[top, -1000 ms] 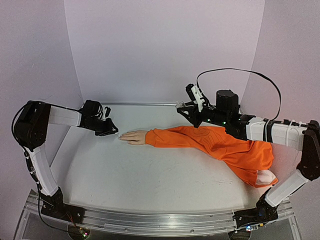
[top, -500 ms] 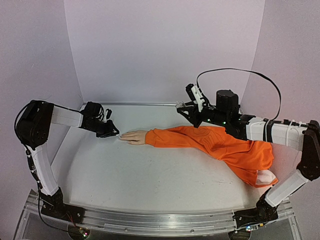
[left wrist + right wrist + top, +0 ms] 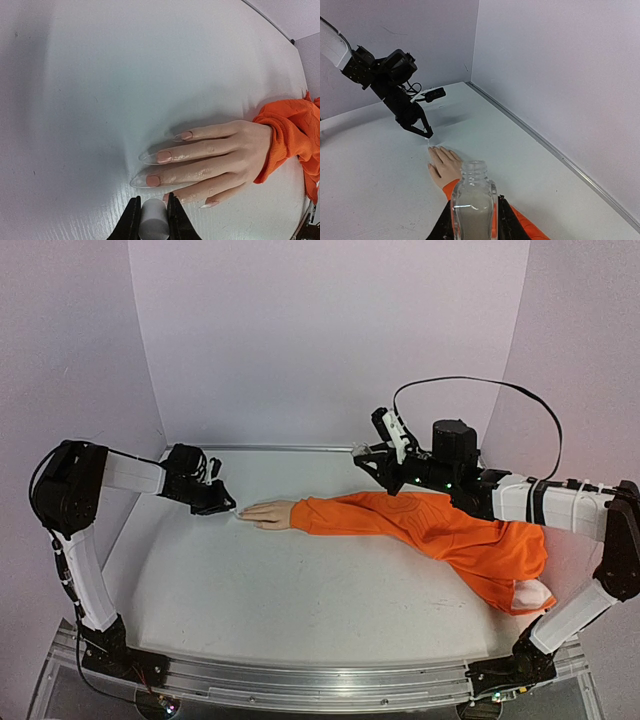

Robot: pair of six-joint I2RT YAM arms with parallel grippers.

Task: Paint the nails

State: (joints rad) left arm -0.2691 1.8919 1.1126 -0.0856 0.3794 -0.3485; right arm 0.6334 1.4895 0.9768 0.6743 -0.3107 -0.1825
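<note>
The pale mannequin hand (image 3: 268, 513) lies flat on the table, sticking out of the orange sleeve (image 3: 420, 525). In the left wrist view its nails (image 3: 164, 156) are long, clear-tipped and pink at the base. My left gripper (image 3: 152, 201) is shut on a white brush handle (image 3: 153, 224), just off the tip of the index finger; the brush tip is hidden. It also shows in the top view (image 3: 230, 508). My right gripper (image 3: 474, 220) is shut on a small clear open bottle (image 3: 474, 197), held upright above the sleeve. In the top view this gripper (image 3: 363, 453) is at the back.
The white table (image 3: 300, 590) is walled by pale panels at the back and both sides. The sleeve's bunched end (image 3: 525, 590) lies at the right near my right arm's base. A metal strip (image 3: 555, 152) runs along the back edge.
My left gripper has shifted very slightly beside the fingertips. The right arm and the bottle have not moved.
</note>
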